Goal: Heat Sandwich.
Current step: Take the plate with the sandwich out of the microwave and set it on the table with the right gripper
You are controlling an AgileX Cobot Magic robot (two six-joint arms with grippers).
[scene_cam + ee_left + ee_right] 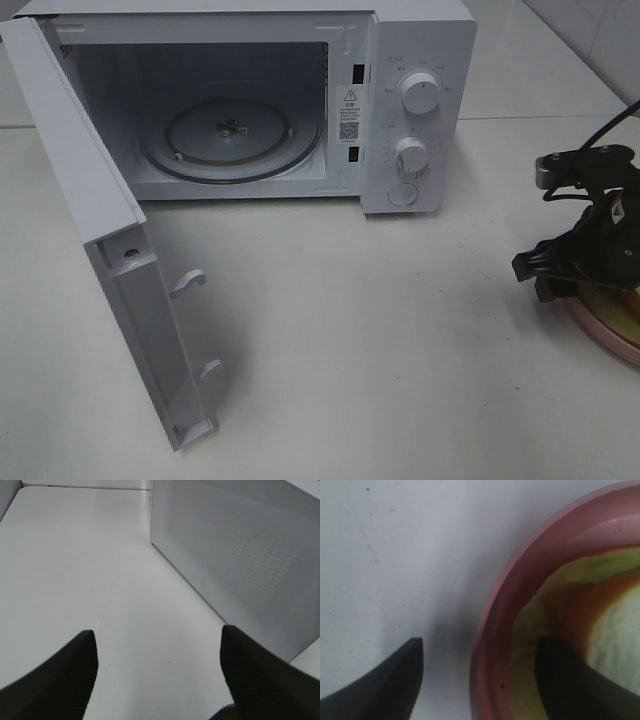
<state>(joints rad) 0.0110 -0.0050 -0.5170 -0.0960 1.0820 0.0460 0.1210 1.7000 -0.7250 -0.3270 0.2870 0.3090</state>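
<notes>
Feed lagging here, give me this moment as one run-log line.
microwave: door open, turntable bare | sandwich: on pink plate | right tool: open, straddling plate rim | left tool: open, empty, beside microwave

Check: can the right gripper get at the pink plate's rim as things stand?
Probably yes. The right gripper is open and straddles the pink plate's rim, one finger outside on the table, the other inside over the sandwich. Nothing blocks it.

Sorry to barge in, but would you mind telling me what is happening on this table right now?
The microwave stands with its door swung wide open and nothing on its glass turntable. The right gripper is down at the pink plate carrying the sandwich, jaws open on either side of the plate's rim. The left gripper is open and holds nothing, beside the microwave.
</notes>
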